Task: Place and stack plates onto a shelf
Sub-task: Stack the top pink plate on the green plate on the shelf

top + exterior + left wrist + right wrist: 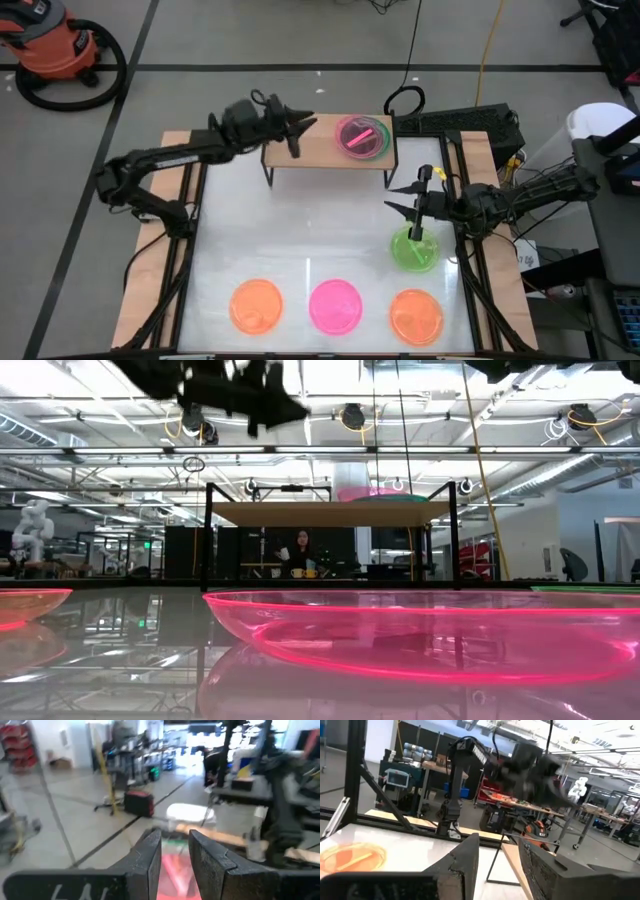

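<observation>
The shelf (310, 152) stands at the table's far side, a light wooden top on thin black legs (330, 512). On its right part rests a pink plate stacked on a green one (362, 137). My left gripper (310, 123) hovers open over the shelf's left part, pointing at that stack, with nothing between its fingers (175, 855). On the white table lie a green plate (413, 250) and, along the near edge, an orange plate (256, 305), a pink plate (334, 305) and another orange plate (415, 315). My right gripper (398, 198) is open and empty above the green plate.
Black frame rails (190, 230) run along both sides of the table. A black case (455, 122) and cables lie on the floor to the right of the shelf. A person (300, 550) sits far off in the room beyond the table.
</observation>
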`<act>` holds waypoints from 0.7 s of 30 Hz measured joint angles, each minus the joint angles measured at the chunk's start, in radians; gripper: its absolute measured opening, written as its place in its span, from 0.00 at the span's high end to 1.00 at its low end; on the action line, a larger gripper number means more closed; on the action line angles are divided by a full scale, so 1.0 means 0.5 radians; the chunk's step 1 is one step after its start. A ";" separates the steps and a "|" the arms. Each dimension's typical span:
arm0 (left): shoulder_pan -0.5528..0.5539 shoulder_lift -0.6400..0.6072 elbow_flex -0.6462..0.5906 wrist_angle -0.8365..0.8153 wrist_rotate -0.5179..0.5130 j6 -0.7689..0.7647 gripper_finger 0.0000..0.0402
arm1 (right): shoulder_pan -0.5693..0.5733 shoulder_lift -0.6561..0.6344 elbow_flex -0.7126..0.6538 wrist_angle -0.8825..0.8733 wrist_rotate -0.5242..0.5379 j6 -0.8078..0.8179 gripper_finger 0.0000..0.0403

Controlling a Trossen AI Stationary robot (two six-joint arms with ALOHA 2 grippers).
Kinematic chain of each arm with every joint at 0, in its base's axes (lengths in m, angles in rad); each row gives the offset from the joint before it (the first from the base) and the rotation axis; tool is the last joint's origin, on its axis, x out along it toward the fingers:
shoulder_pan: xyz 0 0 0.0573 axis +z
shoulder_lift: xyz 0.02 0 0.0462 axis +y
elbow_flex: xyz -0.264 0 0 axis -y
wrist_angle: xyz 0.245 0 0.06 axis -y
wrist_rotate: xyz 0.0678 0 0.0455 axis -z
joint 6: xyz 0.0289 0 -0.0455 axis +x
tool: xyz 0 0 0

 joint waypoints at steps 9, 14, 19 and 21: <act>-0.014 0.281 -0.217 0.493 -0.039 -0.123 0.74 | -0.057 0.086 0.000 0.042 0.000 -0.001 0.70; -0.023 0.146 -0.219 0.548 0.110 -0.229 0.74 | -0.055 0.104 0.000 -0.021 -0.001 0.080 0.70; -0.026 -0.201 -0.345 0.710 0.197 -0.318 0.74 | -0.057 0.102 0.000 -0.165 0.100 0.293 0.70; -0.070 -0.354 -0.466 0.760 0.216 -0.302 0.74 | -0.066 0.104 0.000 -0.223 0.102 0.331 0.70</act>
